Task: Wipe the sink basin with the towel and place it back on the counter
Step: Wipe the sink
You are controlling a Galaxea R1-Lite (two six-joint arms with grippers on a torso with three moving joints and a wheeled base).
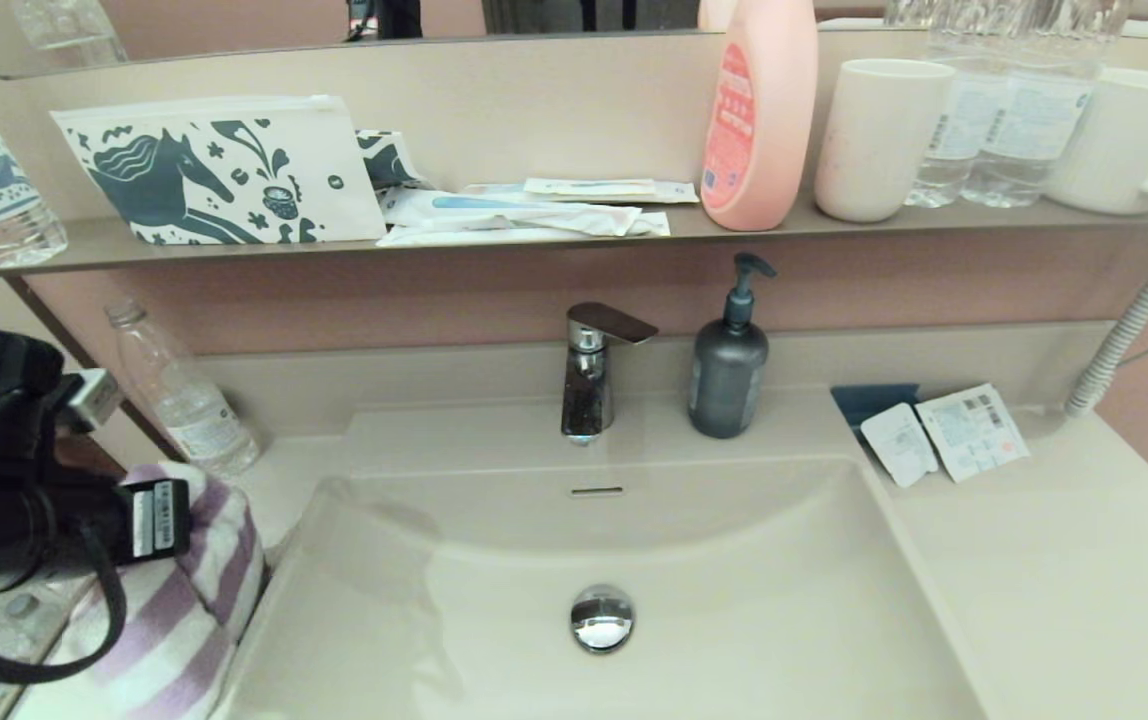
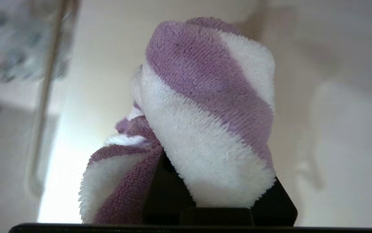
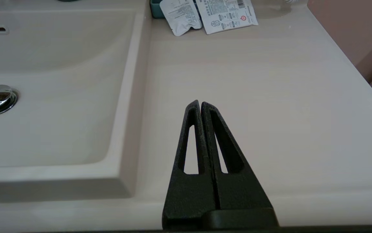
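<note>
A faucet [image 1: 589, 370] and a dark soap pump [image 1: 729, 360] stand at the far edge of the basin [image 1: 734, 560], with the drain plug [image 1: 602, 618] near its middle. Two sachets [image 1: 944, 435] lie on the counter [image 1: 1054, 560] far right of the basin, and a clear bottle [image 1: 184, 395] stands at the far left. On the shelf [image 1: 574, 235] above are a horse-print pouch [image 1: 224, 170], a pink bottle [image 1: 759, 110] and cups [image 1: 879, 135].

The left gripper [image 2: 205, 194] is at the near left, beside the basin's left rim, clenched on the towel [image 2: 205, 113]; the striped cloth bunches up over the fingers and hides them. Whether the towel rests on the counter cannot be told.

The right gripper [image 3: 200, 105] hangs over the bare counter right of the basin, fingers pressed together, holding nothing.
</note>
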